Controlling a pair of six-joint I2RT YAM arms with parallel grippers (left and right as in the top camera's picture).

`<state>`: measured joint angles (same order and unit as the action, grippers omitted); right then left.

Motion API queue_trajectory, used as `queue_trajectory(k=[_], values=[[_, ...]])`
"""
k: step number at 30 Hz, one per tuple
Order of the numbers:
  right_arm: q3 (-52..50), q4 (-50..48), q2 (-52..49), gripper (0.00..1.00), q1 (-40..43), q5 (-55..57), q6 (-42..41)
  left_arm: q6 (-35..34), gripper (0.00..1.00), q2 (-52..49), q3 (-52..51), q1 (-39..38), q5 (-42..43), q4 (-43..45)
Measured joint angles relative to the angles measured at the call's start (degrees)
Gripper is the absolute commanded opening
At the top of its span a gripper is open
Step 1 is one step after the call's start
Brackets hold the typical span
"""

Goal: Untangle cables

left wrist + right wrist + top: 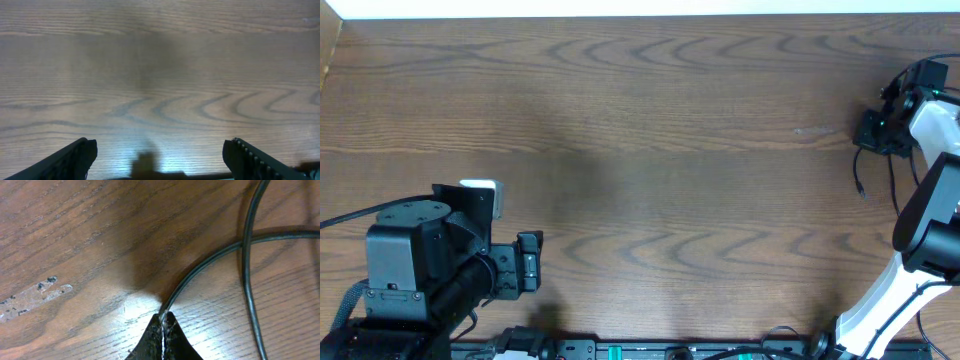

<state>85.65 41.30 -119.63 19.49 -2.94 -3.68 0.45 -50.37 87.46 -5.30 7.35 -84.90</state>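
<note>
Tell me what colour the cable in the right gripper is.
Black; the cable shows best in the right wrist view.

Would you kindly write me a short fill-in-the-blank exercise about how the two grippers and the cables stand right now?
1. The right gripper is pinched ___ on a thin black cable.
2. A second black cable ___ the held one, up and to the right of the fingertips in the right wrist view.
3. The left gripper hangs ___ above the wooden table, holding nothing.

Missing words: shut; crosses; open.
</note>
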Motion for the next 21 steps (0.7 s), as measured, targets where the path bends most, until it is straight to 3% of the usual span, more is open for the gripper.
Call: queue_trajectory(k=[21], values=[[0.1, -2.4, -1.7, 0.01, 0.3, 1.3, 0.3, 0.0, 0.87, 0.0, 0.0, 0.0, 0.5, 0.0]])
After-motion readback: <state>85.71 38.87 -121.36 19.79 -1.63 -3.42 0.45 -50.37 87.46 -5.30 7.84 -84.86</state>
